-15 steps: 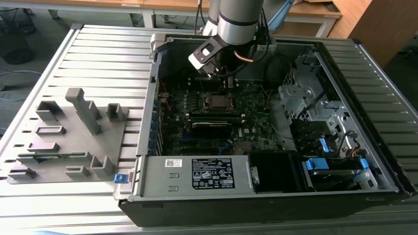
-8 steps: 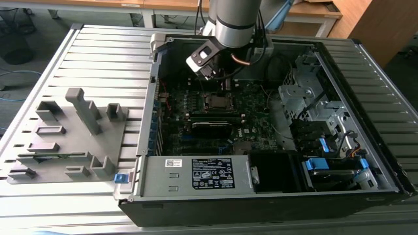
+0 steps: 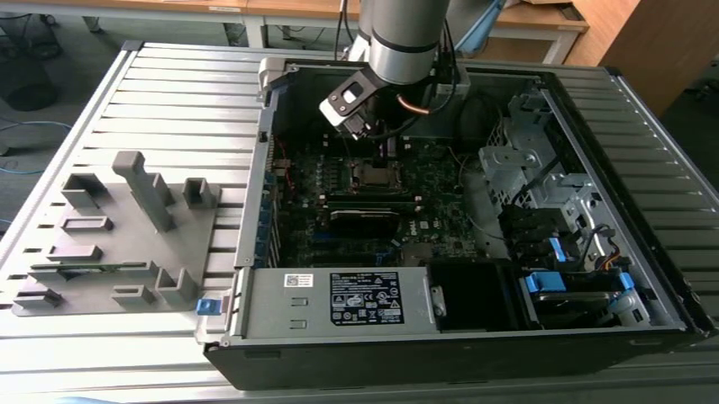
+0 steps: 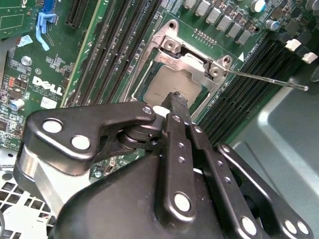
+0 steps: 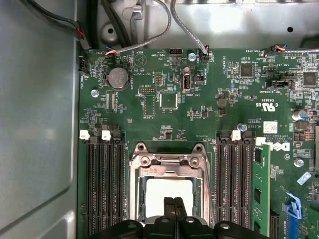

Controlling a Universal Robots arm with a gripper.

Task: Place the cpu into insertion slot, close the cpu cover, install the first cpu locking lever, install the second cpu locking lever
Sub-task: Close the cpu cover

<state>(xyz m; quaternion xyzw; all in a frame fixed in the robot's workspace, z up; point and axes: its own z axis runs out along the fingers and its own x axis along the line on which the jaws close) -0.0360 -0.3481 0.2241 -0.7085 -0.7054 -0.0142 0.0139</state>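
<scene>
the gripper has its two fingers pressed flat together with nothing between them, and the tips hang over one edge of the cpu; whether they touch the chip cannot be told. the cpu sits in the insertion slot on the green motherboard, and the cpu cover lies down around it so the silver top shows through the window. in the second wrist view a thin locking lever juts out from the socket's corner over the memory slots, while in the exterior view the arm reaches down into the open computer case.
</scene>
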